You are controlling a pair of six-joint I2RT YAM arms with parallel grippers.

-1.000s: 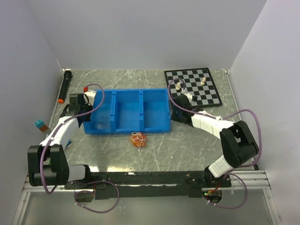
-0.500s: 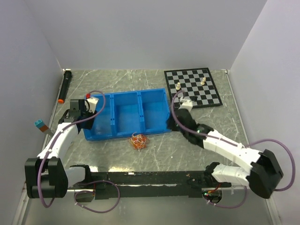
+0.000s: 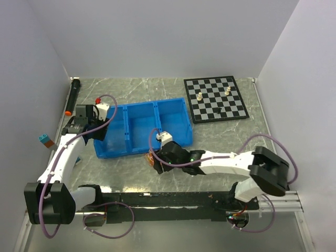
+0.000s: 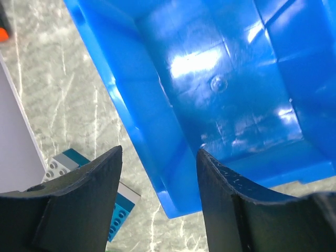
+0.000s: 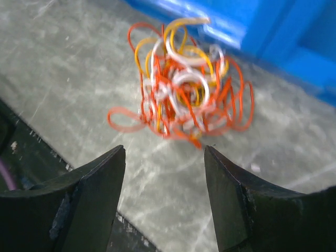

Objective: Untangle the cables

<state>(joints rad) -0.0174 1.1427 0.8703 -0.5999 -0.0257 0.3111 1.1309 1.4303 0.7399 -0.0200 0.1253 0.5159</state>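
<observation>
1. The left tool [image 4: 158, 153] sits at the left end of the blue three-compartment plastic bin [image 3: 135, 147]. Its jaws are wide apart and straddle the bin's end wall. A gap shows on both sides of the wall, so it grips nothing.
2. The bin stands on the grey marbled counter [image 3: 126, 169]. No cable is visible in any of its three compartments. The left wrist view shows the leftmost compartment bare.
3. The thin red, orange and white cables [image 5: 184, 89] lie on the counter just beside the bin's near wall, below the gap between the middle and right compartments. They form one tight clump, with loops crossing through each other. No single strand lies apart from the rest.
4. The right tool [image 5: 164, 151] is lowered close to the counter and aimed at the clump. Its jaws are wide, and the cables lie ahead of the fingertips, not between them. No contact can be seen.
5. Assessment: none of the untangling is done.
   - No strand has been separated.
   - No cable is held by either tool.
   - What remains is to grip the clump, pull the strands free one at a time, and lay them apart.
   - The right tool appears to be on its approach for the first grip.
</observation>
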